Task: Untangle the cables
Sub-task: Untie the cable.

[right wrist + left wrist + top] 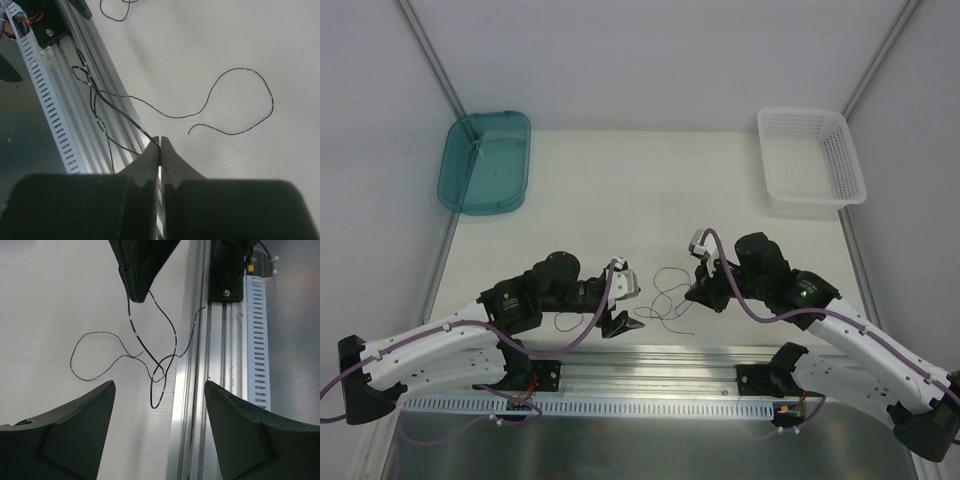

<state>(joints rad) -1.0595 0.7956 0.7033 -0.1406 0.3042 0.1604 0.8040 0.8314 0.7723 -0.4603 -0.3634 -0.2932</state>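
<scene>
— Two grippers: how does each stand?
— My left gripper has its fingers wide apart, hovering over a loop of the cables. My right gripper is pinched together on one strand.
— Where do the cables lie?
— Between the grippers, in loose loops on the white table, all strands stopping short of the aluminium rail at the near edge. Teal tub far left, white basket far right, both well apart from them.
</scene>
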